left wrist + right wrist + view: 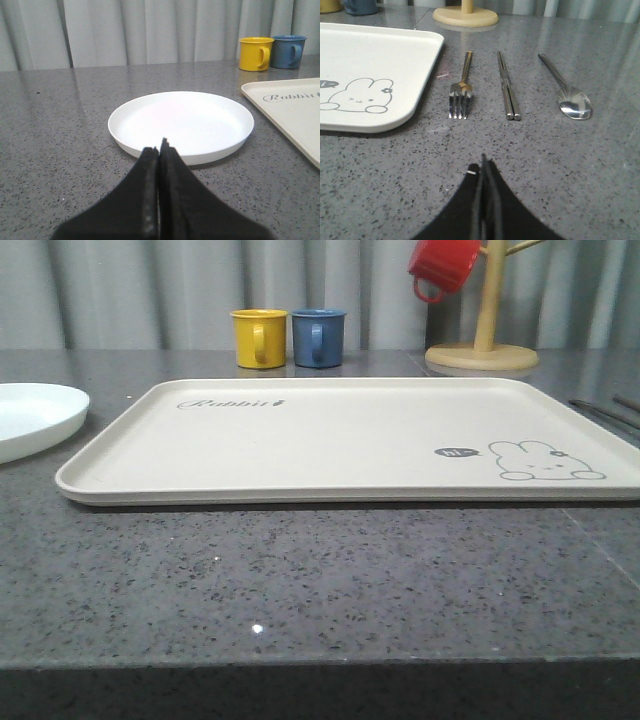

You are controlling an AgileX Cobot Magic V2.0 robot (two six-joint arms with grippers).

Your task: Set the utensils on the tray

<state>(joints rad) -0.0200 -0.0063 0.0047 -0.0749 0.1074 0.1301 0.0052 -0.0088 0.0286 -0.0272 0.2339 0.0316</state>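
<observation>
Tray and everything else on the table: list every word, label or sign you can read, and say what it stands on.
"Rabbit": cursive script printed on the tray, near its far left corner, with a small dark mark right after it.
Dark speech bubble beside the tray's rabbit drawing: holds small marks, too small to read.
Yellow mug, blue mug, red mug, white plate, fork, chopsticks, spoon: no readable text.

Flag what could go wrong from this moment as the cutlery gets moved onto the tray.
1. The fork, chopsticks and spoon lie flat on the stone counter, so the shut right gripper may slip off them.
2. The two chopsticks touch; one may stay behind.
3. The tray has a raised rim that could catch a low carry.
</observation>
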